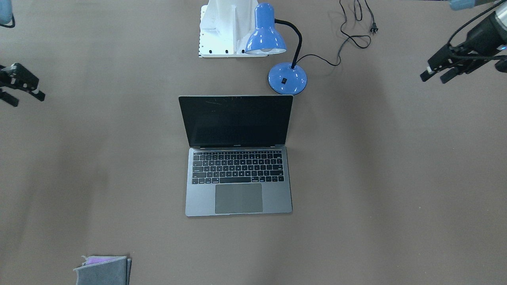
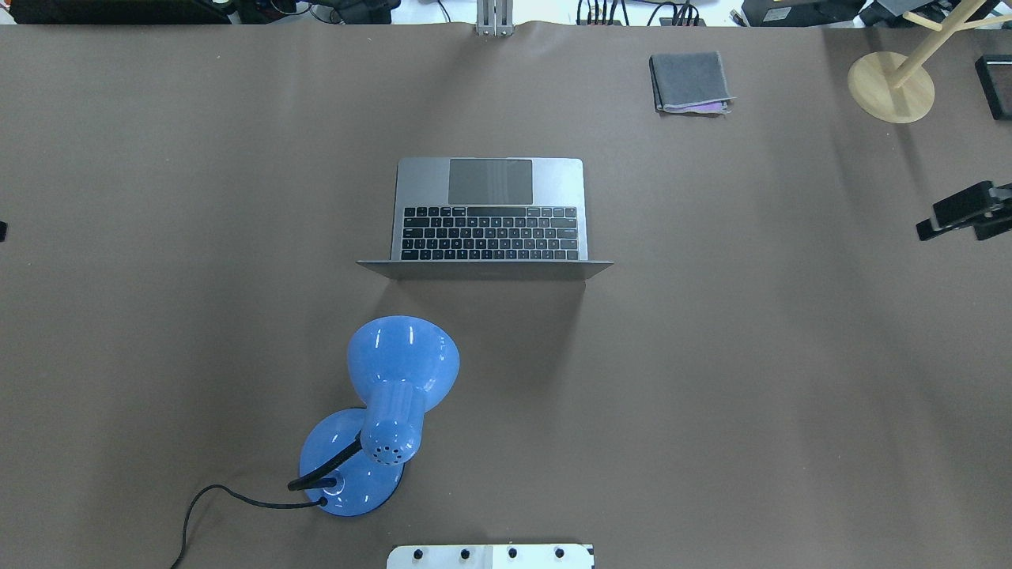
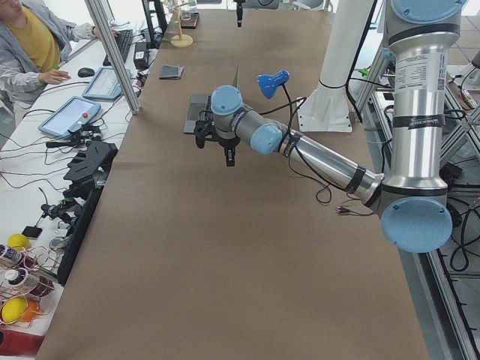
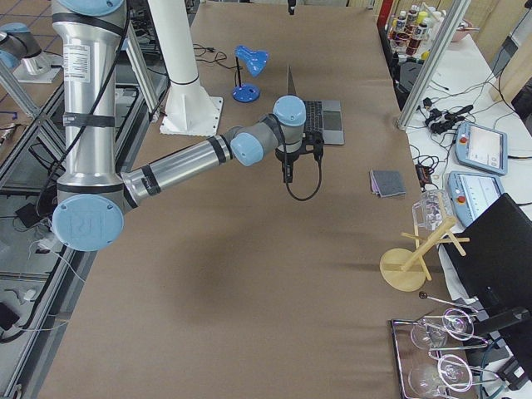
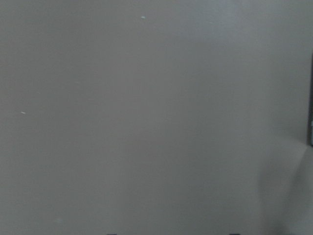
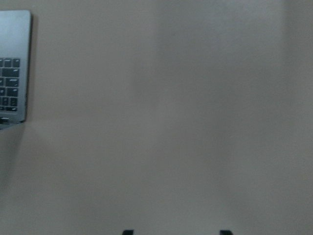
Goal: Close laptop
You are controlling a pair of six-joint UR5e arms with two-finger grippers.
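The laptop [image 1: 237, 158] stands open in the middle of the table, its black screen upright and its keyboard and trackpad bare. It also shows in the overhead view [image 2: 490, 213] and at the left edge of the right wrist view [image 6: 12, 68]. My left gripper [image 1: 433, 79] is open and empty, hovering far off to the laptop's side. My right gripper [image 1: 27, 99] is open and empty, far off on the other side; it also shows in the overhead view [image 2: 953, 225]. Neither gripper touches the laptop.
A blue desk lamp [image 1: 287, 77] stands just behind the screen, its black cord [image 1: 356, 35] trailing on the table. The white robot base [image 1: 222, 31] is behind it. A folded grey cloth [image 2: 689, 81] and a wooden stand [image 2: 892, 85] sit at the side opposite the base.
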